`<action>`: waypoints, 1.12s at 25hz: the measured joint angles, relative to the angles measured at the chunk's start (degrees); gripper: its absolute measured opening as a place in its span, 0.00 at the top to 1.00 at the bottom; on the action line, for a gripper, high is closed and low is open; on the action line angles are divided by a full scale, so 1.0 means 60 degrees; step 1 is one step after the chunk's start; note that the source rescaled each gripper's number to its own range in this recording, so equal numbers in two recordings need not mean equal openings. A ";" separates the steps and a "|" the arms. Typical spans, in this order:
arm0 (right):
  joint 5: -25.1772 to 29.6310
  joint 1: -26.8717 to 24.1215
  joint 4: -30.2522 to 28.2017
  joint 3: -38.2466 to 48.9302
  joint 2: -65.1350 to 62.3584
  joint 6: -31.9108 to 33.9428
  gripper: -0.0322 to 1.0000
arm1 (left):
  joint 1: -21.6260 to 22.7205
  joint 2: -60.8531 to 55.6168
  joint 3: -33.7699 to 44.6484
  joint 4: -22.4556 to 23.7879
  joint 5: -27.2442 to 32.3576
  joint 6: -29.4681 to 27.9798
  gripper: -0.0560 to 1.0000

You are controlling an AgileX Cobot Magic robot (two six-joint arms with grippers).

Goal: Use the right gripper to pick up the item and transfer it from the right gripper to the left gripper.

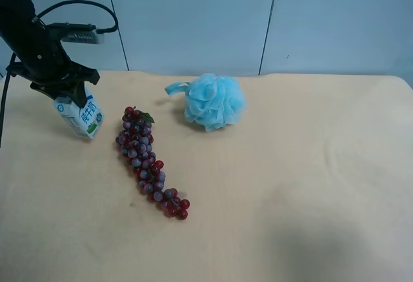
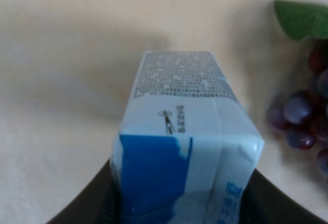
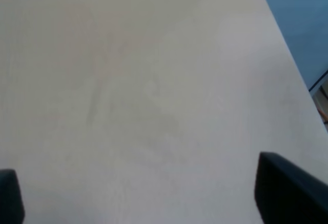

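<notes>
Beside the grapes (image 1: 150, 162), the left claw (image 1: 66, 97) grips the milk carton (image 1: 80, 115).

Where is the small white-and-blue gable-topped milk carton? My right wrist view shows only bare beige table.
Observer: The milk carton is in the left gripper, which is shut on its top, at the exterior high view's left.
Operator: Upright?
Observer: No, tilted, beside the long red-purple grape bunch.
Operator: Anything else there?
Observer: A fluffy blue bath pouf lies apart from the grapes, nearer the wall.
</notes>
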 joint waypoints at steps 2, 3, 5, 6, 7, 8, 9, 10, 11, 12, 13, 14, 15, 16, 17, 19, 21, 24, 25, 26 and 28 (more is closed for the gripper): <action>0.0000 0.0000 0.0000 0.0000 0.0000 0.0000 0.20 | 0.0000 0.0090 0.0000 0.0027 0.0009 0.0000 0.95; 0.0000 0.0000 0.0000 0.0000 0.0000 0.0000 0.20 | 0.0000 0.0177 0.0000 0.0038 0.0009 0.0000 0.95; 0.0000 0.0000 0.0000 0.0000 0.0000 0.0000 0.20 | 0.0000 0.0267 0.0000 0.0038 0.0018 0.0000 0.95; 0.0000 0.0000 0.0000 0.0000 0.0000 0.0000 0.20 | 0.0000 0.0288 0.0000 0.0029 0.0019 0.0000 0.95; 0.0000 0.0000 0.0000 0.0000 0.0000 0.0000 0.20 | 0.0000 0.0330 0.0000 0.0029 0.0019 0.0000 0.95; 0.0000 0.0000 0.0000 0.0000 0.0000 0.0000 0.20 | 0.0000 0.0330 0.0000 0.0029 0.0019 0.0000 0.95; 0.0000 0.0000 0.0000 0.0000 0.0000 0.0000 0.20 | 0.0000 0.0330 0.0000 0.0047 0.0019 0.0000 0.95; 0.0000 0.0000 0.0000 0.0000 0.0000 0.0000 0.20 | 0.0000 0.0346 0.0000 0.0090 0.0019 0.0000 0.95; 0.0000 0.0000 0.0000 0.0000 0.0000 0.0000 0.20 | 0.0000 0.0341 0.0000 0.0120 0.0019 0.0000 0.95; 0.0000 0.0000 0.0000 0.0000 0.0000 0.0000 0.20 | 0.0000 0.0350 0.0000 0.0145 0.0019 0.0000 0.95; 0.0000 0.0000 0.0000 0.0000 0.0000 0.0000 0.20 | 0.0000 0.0348 0.0000 0.0181 0.0019 0.0000 0.95; 0.0000 0.0000 0.0000 0.0000 0.0000 0.0000 0.20 | 0.0000 0.0359 0.0000 0.0215 0.0019 0.0000 0.95; 0.0000 0.0000 0.0000 0.0000 0.0000 0.0000 0.20 | 0.0000 0.0359 0.0000 0.0225 0.0019 0.0000 0.95; 0.0000 0.0000 0.0000 0.0000 0.0000 0.0000 0.20 | 0.0000 0.0359 0.0000 0.0237 0.0027 0.0000 0.95; 0.0000 0.0000 0.0000 0.0000 0.0000 0.0000 0.20 | 0.0000 0.0359 0.0000 0.0237 0.0027 0.0000 0.91; 0.0000 0.0000 0.0000 0.0000 0.0000 0.0000 0.20 | 0.0000 0.0359 0.0000 0.0248 0.0030 0.0000 0.78; 0.0000 0.0000 0.0000 0.0000 0.0000 0.0000 0.20 | 0.0000 0.0359 0.0000 0.0248 0.0030 0.0000 0.58; 0.0000 0.0000 0.0000 0.0000 0.0000 0.0000 0.20 | 0.0000 0.0359 0.0000 0.0257 0.0051 0.0000 0.33; 0.0000 0.0000 0.0000 0.0000 0.0000 0.0000 0.20 | 0.0000 0.0359 0.0000 0.0257 0.0076 0.0000 0.28; 0.0000 0.0000 0.0000 0.0000 0.0000 0.0000 0.20 | 0.0000 0.0359 0.0000 0.0257 0.0139 0.0000 0.26; 0.0000 0.0000 0.0000 0.0000 0.0000 0.0000 0.20 | 0.0000 0.0359 -0.0020 0.0257 0.0329 0.0000 0.23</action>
